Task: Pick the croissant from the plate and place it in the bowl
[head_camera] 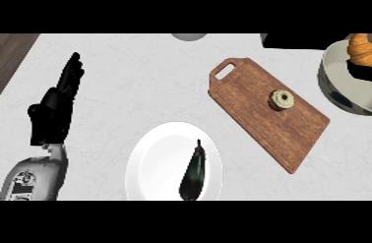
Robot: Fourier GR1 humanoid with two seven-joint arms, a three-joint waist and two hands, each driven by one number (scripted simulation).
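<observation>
Black fingers (71, 72) of the left hand (51, 116) stand straight and close together, pointing up the view and holding nothing; the hand rests open at the left side, above its grey forearm (33, 178), which comes in at the lower left corner. The right hand (361, 70) shows only as a dark shape at the right edge, just under the croissant (359, 47), and whether it is closed on the pastry cannot be told. The croissant is golden orange with a ribbed, curved back. It is partly cut off by the right edge and sits within the rim of the bowl (333, 94), a pale bowl with a grey outer wall at the far right. The white plate (149, 163) lies well apart from it, low in the middle, and carries a dark, slender aubergine (193, 173) lying lengthwise. Between plate and bowl a brown wooden cutting board (254, 99) lies at a slant, its handle hole towards the upper left, with a small pale ring-shaped piece (282, 99) on it. All of this sits on a light marbled counter (145, 79).
</observation>
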